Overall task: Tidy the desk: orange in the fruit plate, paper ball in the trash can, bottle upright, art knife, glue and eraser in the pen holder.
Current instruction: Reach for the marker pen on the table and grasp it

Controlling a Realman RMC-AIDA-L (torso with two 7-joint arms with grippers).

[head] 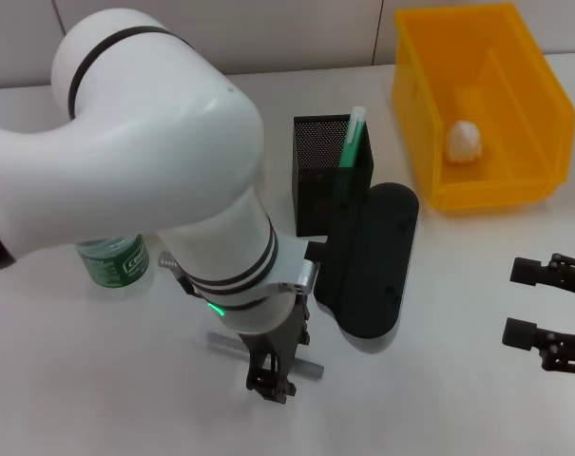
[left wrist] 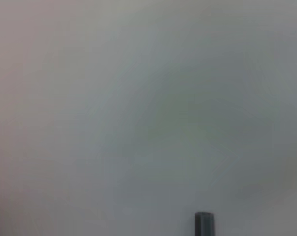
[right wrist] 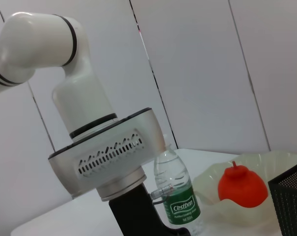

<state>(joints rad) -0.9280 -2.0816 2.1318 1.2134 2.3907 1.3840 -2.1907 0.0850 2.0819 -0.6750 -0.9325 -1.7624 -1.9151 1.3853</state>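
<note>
A long grey stick, the art knife (head: 232,343), lies flat on the table at the front. My left gripper (head: 271,382) points straight down on its middle; one end of the stick shows in the left wrist view (left wrist: 203,224). The black mesh pen holder (head: 317,161) stands behind it with a long green stick (head: 352,138) inside. The paper ball (head: 465,141) lies in the yellow trash can (head: 515,71). The bottle (head: 116,261) stands upright at the left. The orange (right wrist: 241,187) sits in the fruit plate (right wrist: 281,164). My right gripper (head: 525,302) is open and empty at the right. The eraser is out of view.
A black oblong part (head: 373,261) at my left wrist hangs low just in front of the pen holder. My big left arm hides the table's left side in the head view. The bottle (right wrist: 177,194) stands next to the fruit plate in the right wrist view.
</note>
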